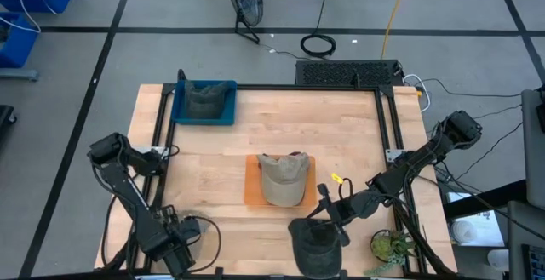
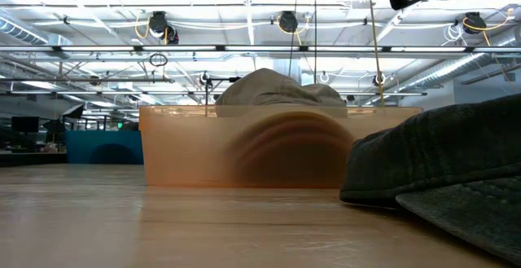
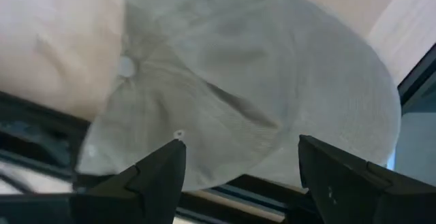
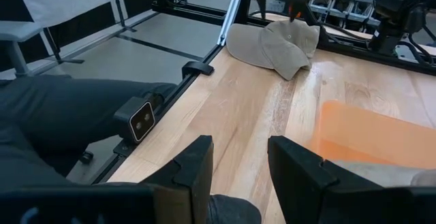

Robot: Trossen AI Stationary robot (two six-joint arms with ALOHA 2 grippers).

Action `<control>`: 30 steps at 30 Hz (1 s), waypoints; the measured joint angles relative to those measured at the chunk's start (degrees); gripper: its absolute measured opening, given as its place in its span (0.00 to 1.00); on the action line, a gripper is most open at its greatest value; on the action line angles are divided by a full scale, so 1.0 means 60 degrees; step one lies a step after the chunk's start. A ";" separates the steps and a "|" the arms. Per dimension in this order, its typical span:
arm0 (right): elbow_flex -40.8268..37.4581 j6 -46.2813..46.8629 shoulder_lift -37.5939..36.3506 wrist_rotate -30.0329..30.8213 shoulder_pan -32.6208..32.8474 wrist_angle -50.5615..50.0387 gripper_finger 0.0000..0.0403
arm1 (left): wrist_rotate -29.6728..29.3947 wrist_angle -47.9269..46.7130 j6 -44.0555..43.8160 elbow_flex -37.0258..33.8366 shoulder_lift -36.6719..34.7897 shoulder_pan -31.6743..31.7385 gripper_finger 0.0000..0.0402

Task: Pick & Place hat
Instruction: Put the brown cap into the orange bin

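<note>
The high cam looked straight down on the whole table. The low one sat at tabletop level, facing the orange tray, which the overhead view shared. Each wrist cam peered forward past its own fingers, close in.

Light wooden table with black frame rails, blue bin at its far left corner, orange tray at centre, dark hat at the near edge, small plant beside it, beige hat at the near left corner.
</note>
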 joint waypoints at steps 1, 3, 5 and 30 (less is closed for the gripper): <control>0.0000 0.0000 0.0000 0.0000 -0.0002 0.0000 0.32 | 0.0001 0.0290 -0.0029 -0.0152 0.0000 -0.0091 0.70; 0.0000 0.0000 0.0000 0.0000 -0.0002 0.0000 0.32 | 0.0014 0.1142 -0.0059 -0.0486 0.0000 -0.0226 0.70; 0.0000 0.0000 0.0000 0.0000 -0.0002 0.0000 0.32 | 0.0065 0.1897 -0.0073 -0.0761 0.0000 -0.0343 0.70; 0.0000 -0.0007 0.0000 0.0000 -0.0002 -0.0004 0.32 | 0.0493 0.1924 0.0752 -0.1331 -0.0014 -0.0382 0.18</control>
